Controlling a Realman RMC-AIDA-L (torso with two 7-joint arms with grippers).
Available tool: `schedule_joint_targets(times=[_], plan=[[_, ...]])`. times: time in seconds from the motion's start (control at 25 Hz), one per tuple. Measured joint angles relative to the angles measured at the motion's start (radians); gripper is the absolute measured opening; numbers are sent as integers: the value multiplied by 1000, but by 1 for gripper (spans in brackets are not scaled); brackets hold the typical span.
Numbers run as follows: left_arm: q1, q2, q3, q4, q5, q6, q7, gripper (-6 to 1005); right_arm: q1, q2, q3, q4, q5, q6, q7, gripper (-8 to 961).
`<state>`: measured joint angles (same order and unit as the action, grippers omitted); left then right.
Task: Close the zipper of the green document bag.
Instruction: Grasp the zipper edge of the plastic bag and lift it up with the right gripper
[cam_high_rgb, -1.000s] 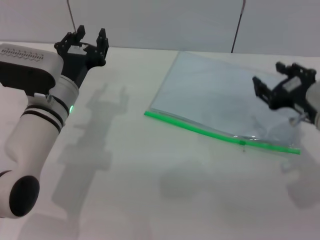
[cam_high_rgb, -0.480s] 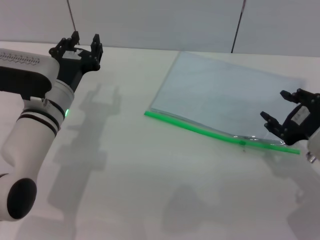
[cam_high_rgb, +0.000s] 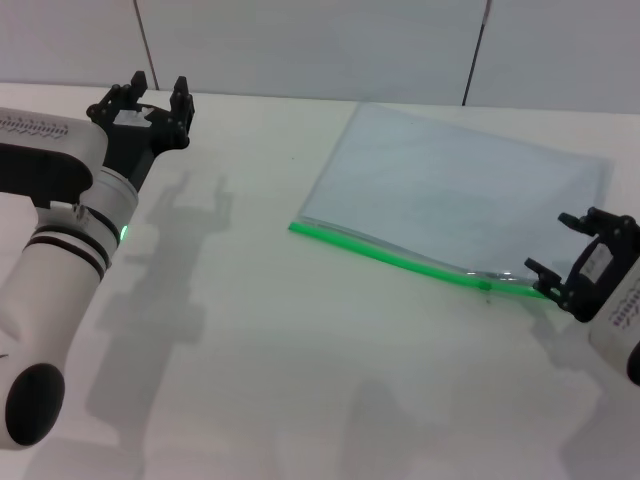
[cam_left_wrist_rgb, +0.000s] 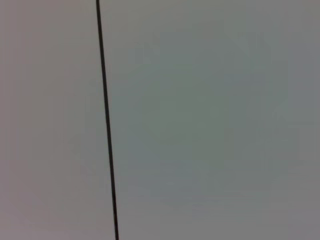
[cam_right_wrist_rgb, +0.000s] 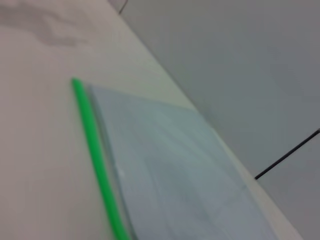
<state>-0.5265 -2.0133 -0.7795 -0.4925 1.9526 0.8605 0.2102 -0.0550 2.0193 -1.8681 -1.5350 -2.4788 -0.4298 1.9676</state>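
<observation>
The green document bag (cam_high_rgb: 455, 185) lies flat on the white table, right of centre, its bright green zipper (cam_high_rgb: 400, 260) along the near long edge. A tiny slider (cam_high_rgb: 486, 286) sits on the strip a little right of its middle. My right gripper (cam_high_rgb: 563, 252) is open at the zipper's right end, low over the table and covering the strip's tip. The right wrist view shows the zipper (cam_right_wrist_rgb: 97, 155) and the bag (cam_right_wrist_rgb: 170, 165) running away from it. My left gripper (cam_high_rgb: 150, 98) is open and raised at the far left, well away from the bag.
The white table (cam_high_rgb: 280, 340) ends at a grey panelled wall (cam_high_rgb: 320, 40) behind the bag. The left wrist view shows only that wall (cam_left_wrist_rgb: 200, 120) with a dark seam (cam_left_wrist_rgb: 106, 125).
My right gripper has dropped from over the bag's right side to the right end of the zipper. The left gripper has drifted slightly left and down.
</observation>
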Motion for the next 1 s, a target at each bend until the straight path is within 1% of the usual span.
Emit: schedule_joint_targets(times=[0.12, 0.52, 0.72, 1.0], plan=[[3, 1, -6, 0, -1, 0, 0, 496, 0, 1, -2, 1, -70, -35, -1, 598], [15, 5, -16, 0, -2, 0, 0, 496, 14, 2, 5, 23, -174, -104, -3, 595], [15, 4, -17, 0, -5, 0, 0, 495, 19, 2, 3, 32, -177, -106, -6, 593], [15, 4, -17, 0, -5, 0, 0, 495, 51, 4, 3, 87, -184, -104, -6, 591]])
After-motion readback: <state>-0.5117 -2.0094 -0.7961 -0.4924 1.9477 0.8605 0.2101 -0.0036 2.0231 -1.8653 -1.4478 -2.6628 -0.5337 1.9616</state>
